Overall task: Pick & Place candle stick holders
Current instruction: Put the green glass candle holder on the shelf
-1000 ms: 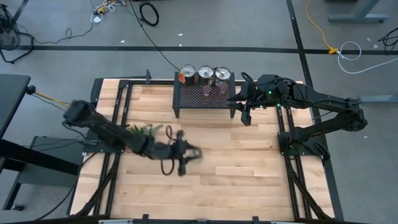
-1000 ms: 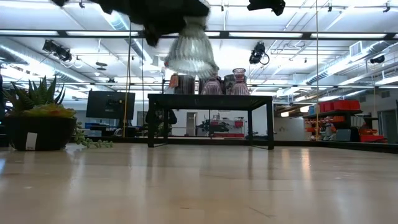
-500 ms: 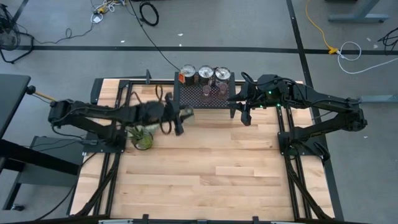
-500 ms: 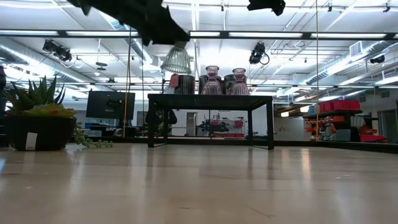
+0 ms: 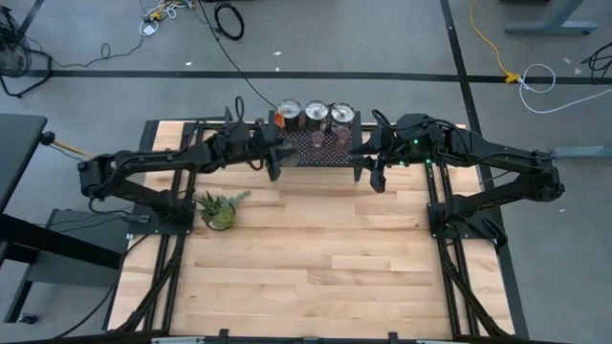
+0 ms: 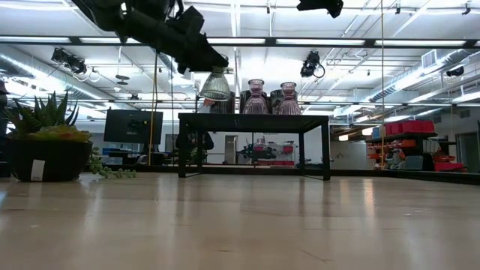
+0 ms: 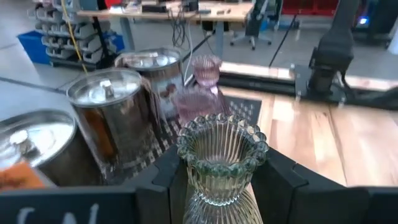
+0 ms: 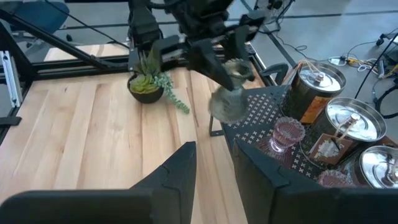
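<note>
One upright olive glass cup [image 7: 222,163] aloft

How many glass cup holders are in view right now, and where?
3. Two pinkish cups stand on the black mesh stand by the silver tins. The olive ribbed cup is held by the left gripper above the stand's edge.

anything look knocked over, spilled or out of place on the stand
Nothing stands out. The three silver tins and two pink glass cups stand upright on the black mesh stand; the left gripper holds the ribbed greenish cup above its edge.
</note>
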Robot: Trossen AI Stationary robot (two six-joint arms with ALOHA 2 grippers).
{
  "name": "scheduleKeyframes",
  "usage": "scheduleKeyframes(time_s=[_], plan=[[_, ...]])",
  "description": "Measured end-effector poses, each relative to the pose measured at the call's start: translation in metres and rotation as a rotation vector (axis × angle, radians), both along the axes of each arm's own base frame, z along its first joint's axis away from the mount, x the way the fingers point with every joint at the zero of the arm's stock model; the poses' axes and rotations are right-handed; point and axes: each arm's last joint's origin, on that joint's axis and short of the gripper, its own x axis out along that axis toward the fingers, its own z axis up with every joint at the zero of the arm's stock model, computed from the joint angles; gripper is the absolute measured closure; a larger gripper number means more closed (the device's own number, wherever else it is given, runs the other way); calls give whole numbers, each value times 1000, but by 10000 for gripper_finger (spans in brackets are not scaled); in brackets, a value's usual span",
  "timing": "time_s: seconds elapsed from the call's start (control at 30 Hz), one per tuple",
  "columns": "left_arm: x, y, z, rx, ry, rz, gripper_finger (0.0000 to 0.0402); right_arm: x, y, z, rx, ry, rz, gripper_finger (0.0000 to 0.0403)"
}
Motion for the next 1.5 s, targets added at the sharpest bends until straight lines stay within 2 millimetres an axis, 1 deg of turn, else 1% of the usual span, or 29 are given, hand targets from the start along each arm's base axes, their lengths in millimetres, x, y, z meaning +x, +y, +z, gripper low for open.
scheduleKeyframes(time_s=[0.17, 0.33, 0.7, 0.87, 0.93, 1.0, 1.1, 1.2, 1.3, 1.43, 1.5], plan=[[10, 12, -15, -10, 9, 0, 260, 0, 0, 0, 4, -3, -2, 295], [17, 20, -28, -24, 33, 14, 260, 0, 0, 0, 15, -2, -7, 295], [11, 37, -30, -23, 33, 70, 260, 1, 0, -1, 12, 9, -6, 295], [10, 38, -30, -29, 30, 80, 260, 3, -1, -4, 8, 12, -5, 295], [10, 38, -30, -33, 28, 81, 260, 5, -1, -8, -1, 15, 1, 295], [11, 38, -30, -43, 25, 83, 241, 6, -1, -15, -1, 39, 1, 295], [10, 38, -30, -49, 23, 103, 191, 8, -1, -22, -2, 38, 2, 295], [10, 40, -30, -39, 25, 144, 159, 9, -1, -23, -4, 34, 3, 295], [9, 40, -30, -33, 27, 166, 148, 9, -1, -23, -7, 25, 4, 295], [10, 40, -29, -29, 20, 171, 151, 8, -1, -21, -8, 15, 3, 295], [9, 39, -27, -30, 7, 147, 154, 8, -1, -21, -7, 14, 3, 295]])
